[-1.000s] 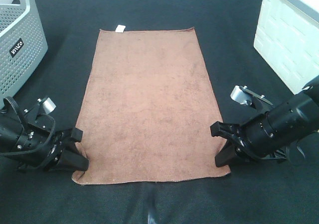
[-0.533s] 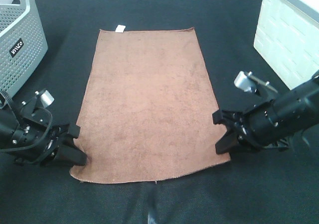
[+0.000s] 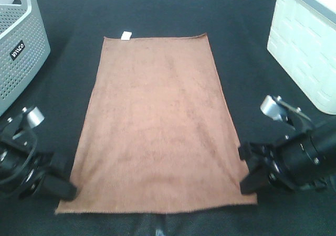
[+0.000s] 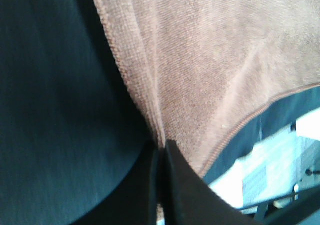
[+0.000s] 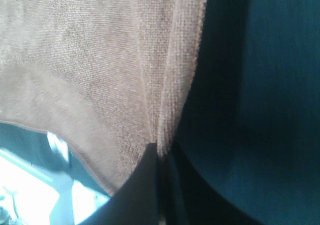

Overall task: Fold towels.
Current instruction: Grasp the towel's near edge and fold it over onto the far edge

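A reddish-brown terry towel (image 3: pixel 157 120) lies lengthwise on the black table, its small white tag (image 3: pixel 126 35) on the far short edge. My left gripper (image 3: pixel 67 190) is shut on the towel's near left corner, and the wrist view shows the cloth (image 4: pixel 200 75) pinched between the closed fingers (image 4: pixel 172 185). My right gripper (image 3: pixel 247 179) is shut on the near right corner, with the cloth (image 5: pixel 100 60) bunched into the closed fingers (image 5: pixel 145 185). The near edge is lifted off the table and pulled taut between the two grippers.
A grey perforated basket (image 3: pixel 18 42) stands at the far left. A white bin (image 3: pixel 304 42) stands at the far right. The black table cloth (image 3: pixel 241 15) surrounds the towel.
Both grippers have moved toward the near edge and outward with the towel's near corners. The towel's near edge has risen and widened, and the whole towel has slid slightly nearer.
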You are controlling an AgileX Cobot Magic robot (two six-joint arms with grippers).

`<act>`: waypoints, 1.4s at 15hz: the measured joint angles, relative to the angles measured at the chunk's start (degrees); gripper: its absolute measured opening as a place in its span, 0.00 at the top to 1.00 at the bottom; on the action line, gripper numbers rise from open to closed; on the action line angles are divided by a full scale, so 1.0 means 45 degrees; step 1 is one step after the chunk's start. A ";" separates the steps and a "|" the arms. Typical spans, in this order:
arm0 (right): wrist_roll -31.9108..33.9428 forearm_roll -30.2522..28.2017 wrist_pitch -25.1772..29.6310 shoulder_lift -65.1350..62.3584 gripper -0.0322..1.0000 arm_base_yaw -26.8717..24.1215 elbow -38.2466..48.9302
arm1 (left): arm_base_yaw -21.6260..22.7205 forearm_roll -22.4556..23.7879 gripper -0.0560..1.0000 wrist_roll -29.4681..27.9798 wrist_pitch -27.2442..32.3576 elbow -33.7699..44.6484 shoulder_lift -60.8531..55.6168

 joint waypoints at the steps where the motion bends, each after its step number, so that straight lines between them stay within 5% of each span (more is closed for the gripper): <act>1: 0.0000 0.0000 0.0000 -0.0140 0.97 0.0000 0.0344 | 0.0000 0.0115 0.95 -0.0051 0.0000 0.0306 -0.0306; 6: -0.0025 0.0013 -0.0013 -0.0929 0.97 0.0000 0.1604 | 0.0000 0.1502 0.95 -0.1451 0.0140 0.1273 -0.1579; 10: -0.0293 -0.0318 -0.0013 -0.1031 0.97 0.0000 0.1044 | 0.0000 0.0853 0.95 -0.1604 -0.0357 0.1235 -0.1693; 16: 0.0407 -0.0853 0.0560 0.0407 0.97 0.0000 -0.3158 | 0.0000 0.0675 0.95 -0.1719 -0.0828 -0.1592 -0.1388; 21: 0.2483 -0.2903 0.1668 0.2890 0.97 0.0000 -0.8429 | 0.0000 0.1146 0.95 -0.2636 -0.1375 -0.5360 0.0789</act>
